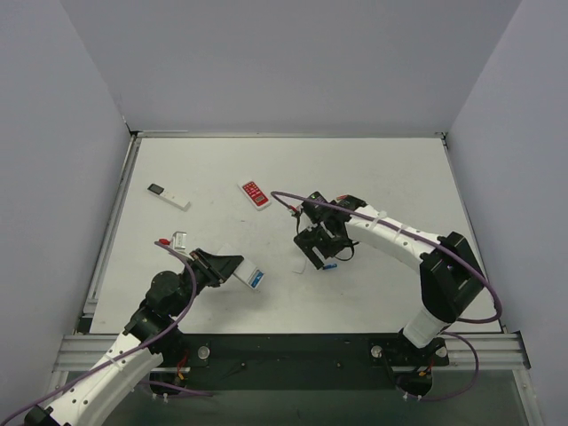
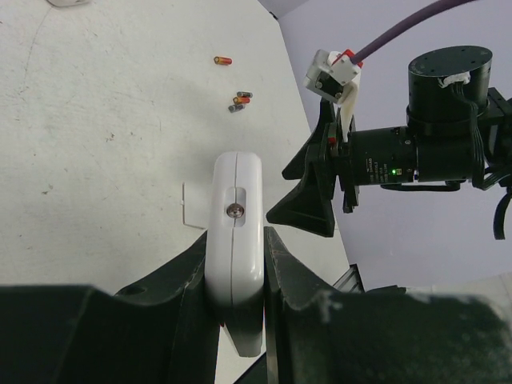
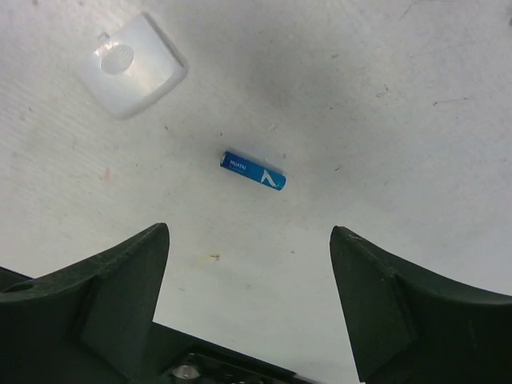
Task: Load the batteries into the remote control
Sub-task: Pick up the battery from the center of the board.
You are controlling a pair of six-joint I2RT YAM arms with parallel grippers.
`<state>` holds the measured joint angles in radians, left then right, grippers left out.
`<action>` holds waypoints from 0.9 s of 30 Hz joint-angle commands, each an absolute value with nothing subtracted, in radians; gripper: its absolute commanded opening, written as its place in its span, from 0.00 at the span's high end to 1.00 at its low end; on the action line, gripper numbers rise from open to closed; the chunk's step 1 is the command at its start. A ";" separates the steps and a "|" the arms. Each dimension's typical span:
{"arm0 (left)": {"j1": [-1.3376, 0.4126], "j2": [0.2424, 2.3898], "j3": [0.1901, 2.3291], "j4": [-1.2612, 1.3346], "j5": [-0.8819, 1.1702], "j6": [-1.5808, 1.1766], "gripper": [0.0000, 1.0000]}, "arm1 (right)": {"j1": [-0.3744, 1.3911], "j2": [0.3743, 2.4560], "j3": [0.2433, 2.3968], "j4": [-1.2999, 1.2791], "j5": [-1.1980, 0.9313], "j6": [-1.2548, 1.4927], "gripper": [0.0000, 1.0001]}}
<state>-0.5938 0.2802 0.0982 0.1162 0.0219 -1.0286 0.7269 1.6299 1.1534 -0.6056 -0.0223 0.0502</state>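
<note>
In the top view, a slim stick remote (image 1: 169,196) lies at the upper left of the table (image 1: 399,177). Lower left of centre, the left gripper (image 1: 224,266) is clamped on the remote control (image 1: 249,276). Its wrist view shows the white body (image 2: 236,184) held edge-on between the fingers (image 2: 282,264). A red-faced remote (image 1: 256,194) sits above centre. Just right of centre lies a white cover piece (image 3: 132,64), with one blue battery (image 3: 253,170) near it, flat on the table. The right gripper (image 3: 250,234) hangs over that battery with its jaws spread wide, apart from it and holding nothing.
</note>
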 commanded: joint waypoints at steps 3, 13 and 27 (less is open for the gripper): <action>-0.588 0.281 0.126 0.167 0.049 -0.996 1.00 | 0.741 1.667 1.180 -0.764 -0.028 -0.307 0.30; -0.588 0.281 0.133 0.158 0.057 -0.988 1.00 | 0.756 1.769 1.219 -0.747 -0.075 -0.545 0.56; -0.588 0.264 0.137 0.135 0.057 -0.989 1.00 | 0.769 1.916 1.258 -0.709 -0.127 -0.598 0.65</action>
<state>-0.5938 0.2756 0.0982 0.1120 0.0425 -1.0050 0.7612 1.8809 1.2255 -0.6792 -0.1013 -0.5686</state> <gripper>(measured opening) 0.311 0.358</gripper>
